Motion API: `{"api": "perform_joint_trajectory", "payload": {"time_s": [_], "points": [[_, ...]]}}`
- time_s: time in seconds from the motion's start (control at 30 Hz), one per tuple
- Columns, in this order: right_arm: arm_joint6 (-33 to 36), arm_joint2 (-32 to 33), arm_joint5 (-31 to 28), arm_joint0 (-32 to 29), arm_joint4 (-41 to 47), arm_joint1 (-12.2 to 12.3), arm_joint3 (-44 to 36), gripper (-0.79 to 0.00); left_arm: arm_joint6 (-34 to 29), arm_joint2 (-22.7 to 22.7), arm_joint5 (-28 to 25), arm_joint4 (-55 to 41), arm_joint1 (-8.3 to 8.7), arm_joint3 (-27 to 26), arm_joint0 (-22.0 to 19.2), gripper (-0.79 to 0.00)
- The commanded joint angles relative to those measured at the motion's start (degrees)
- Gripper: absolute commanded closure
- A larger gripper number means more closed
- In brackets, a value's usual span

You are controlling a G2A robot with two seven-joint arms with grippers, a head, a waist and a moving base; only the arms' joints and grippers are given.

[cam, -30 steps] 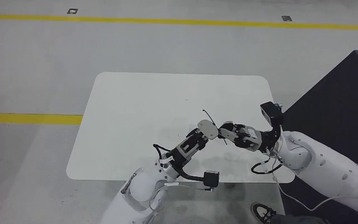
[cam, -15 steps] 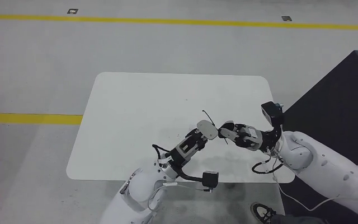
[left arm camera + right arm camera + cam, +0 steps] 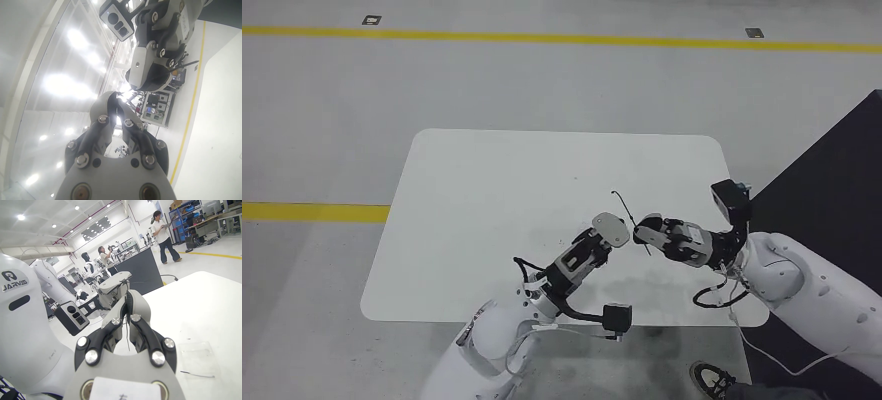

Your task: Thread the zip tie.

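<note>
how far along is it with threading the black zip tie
Done: the thin black plastic zip tie is off the white table, pinched in the shut right gripper. In hand: the left gripper, also shut but empty, sits tip to tip with it. Remaining: no closed loop shows, so the tail probably has yet to pass through the head.

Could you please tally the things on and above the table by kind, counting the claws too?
Zip ties: 2 (held zip tie, loose zip tie)
Claws: 2 (left claw, right claw)
Clear plastic sheet: 1
Table: 1
Total: 6
</note>
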Motion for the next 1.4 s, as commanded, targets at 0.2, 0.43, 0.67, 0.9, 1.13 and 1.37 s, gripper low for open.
{"api": "perform_joint_trajectory", "payload": {"time_s": [0.2,0.43,0.67,0.9,1.13,1.37], "points": [[-8.1,7.6,7.1,-2.7,-19.2,-0.4,0.1,0.0,-2.7,-1.2,-0.5,-3.8,-0.26,0.6,-0.4,-0.037],[-14.9,11.7,18.7,-6.6,-38.7,-0.6,-1.4,0.0,-2.7,-0.9,-0.8,-3.7,-0.4,0.9,-0.9,-0.08],[-19.0,15.1,25.9,-9.1,-50.6,-0.6,-1.8,0.0,-3.3,-0.8,-1.2,-3.6,-0.52,1.1,-1.1,-0.776],[-19.6,17.1,28.2,-10.0,-62.6,-0.3,-2.6,0.0,-3.4,-0.8,-1.5,-3.5,-0.53,1.2,-1.1,-0.785],[-19.6,17.1,28.2,-10.0,-62.6,-0.3,-2.6,0.0,-3.4,-0.8,-1.5,-3.5,-0.53,1.2,-1.1,-0.785],[-15.7,20.6,39.0,-11.5,-77.8,0.1,-7.4,0.0,-3.4,-0.8,-1.5,-3.5,-0.53,1.2,-1.1,-0.785]]}}
